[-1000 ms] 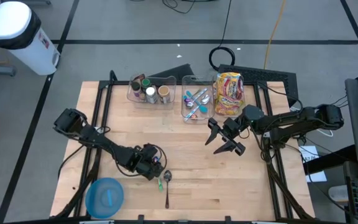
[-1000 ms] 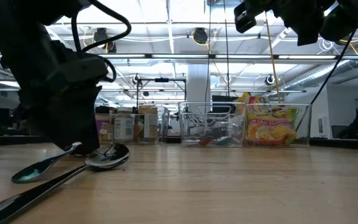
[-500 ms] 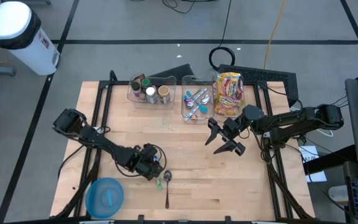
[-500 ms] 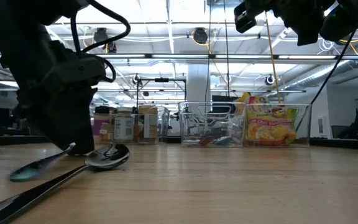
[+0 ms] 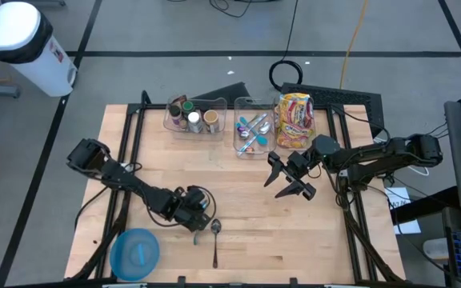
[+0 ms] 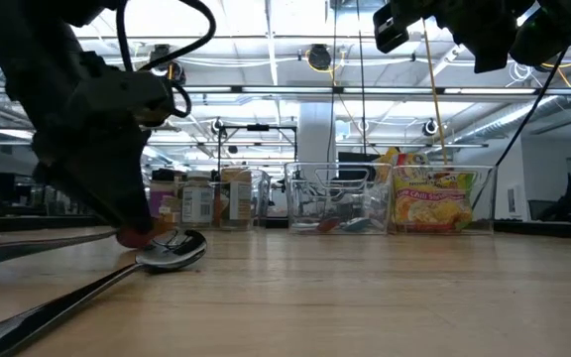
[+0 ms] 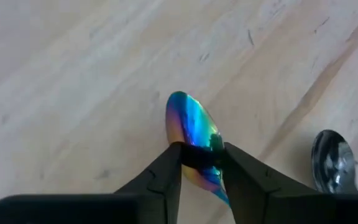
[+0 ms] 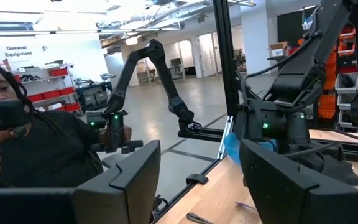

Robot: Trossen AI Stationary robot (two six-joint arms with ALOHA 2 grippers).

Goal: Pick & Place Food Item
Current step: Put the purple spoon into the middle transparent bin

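Two spoons concerned us at the near edge of the bench. The left gripper was closing its jaws around the bowl of a rainbow spoon, whose tip stuck out ahead of the fingers in the left wrist view; its handle was hidden behind them. A steel spoon lay on the wood just beside it, and in the left wrist view only part of its bowl showed, the rest hidden behind the gripper. From the low view the left arm blocked the bowl of the rainbow spoon, so we could not tell whether it was off the wood or touching it.

A blue plate sat in the near left corner. At the far side stood three clear bins: one with jars, one with cutlery, and one with a yellow snack bag, the only food we could make out; it stayed in its bin, well apart from both arms.

The right gripper hung above the bench near the snack bag, its jaws released and holding nothing. Its wrist view looked out across the room, where a person sat, half hidden behind the fingers.
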